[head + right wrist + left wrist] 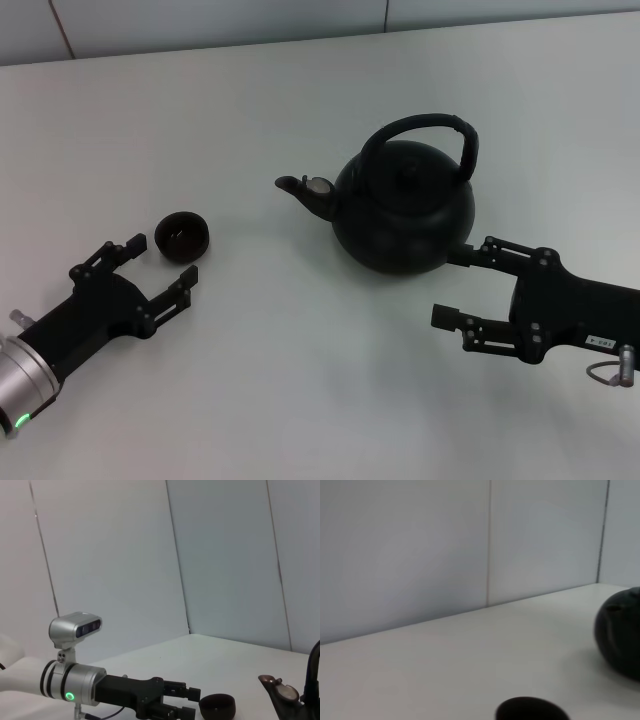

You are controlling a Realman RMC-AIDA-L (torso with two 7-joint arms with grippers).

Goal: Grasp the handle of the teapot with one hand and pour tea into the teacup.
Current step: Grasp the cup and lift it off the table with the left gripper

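Note:
The black teapot stands right of centre on the white table, spout pointing left, its arched handle upright over the lid. The small black teacup sits to the left, with a dark reddish inside. My left gripper lies open on the table, its fingers reaching toward the teacup, one fingertip beside it. My right gripper is open well above the table at the teapot's right front, one finger touching or nearly touching the pot's body, nothing held. The left wrist view shows the teacup rim and the teapot's side.
A pale panelled wall runs along the table's far edge. In the right wrist view the left gripper lies by the teacup, with the teapot's spout at the picture's edge.

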